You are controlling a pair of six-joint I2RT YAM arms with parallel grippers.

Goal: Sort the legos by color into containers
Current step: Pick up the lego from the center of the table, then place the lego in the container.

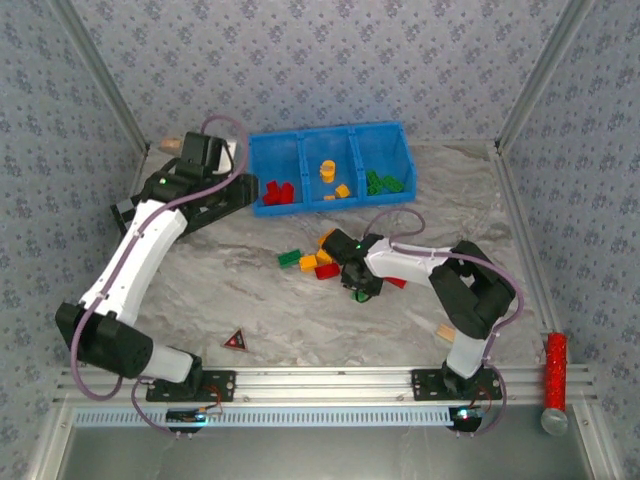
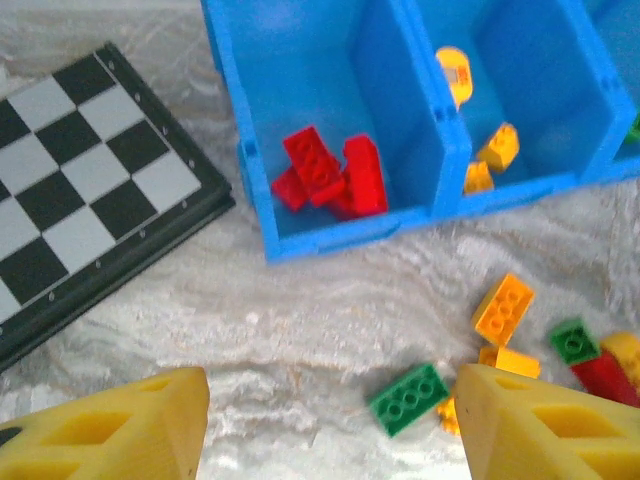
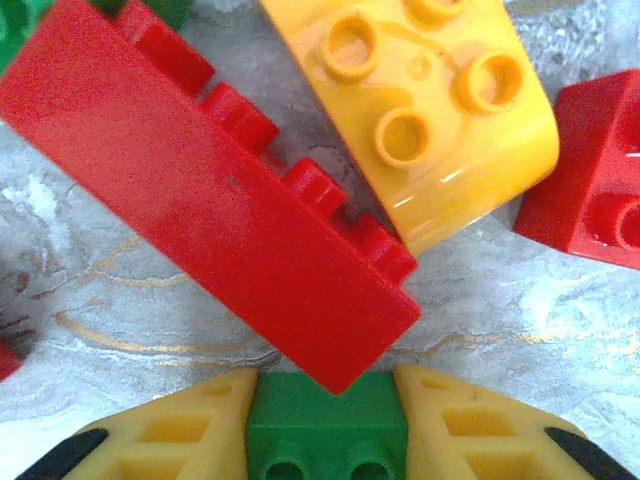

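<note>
The blue tray stands at the back. Its left compartment holds red bricks, the middle one yellow-orange bricks, the right one green bricks. Loose legos lie in a cluster in front of it. My right gripper is down at that cluster, shut on a green brick. A long red brick touches it, with a yellow-orange brick beyond. My left gripper hangs open near the tray's left end, above a loose green brick.
A black-and-white checkered board lies left of the tray, under the left arm. A dark red triangle piece sits near the front edge. A red cylinder lies on the rail at the front right. Walls close in the back and sides.
</note>
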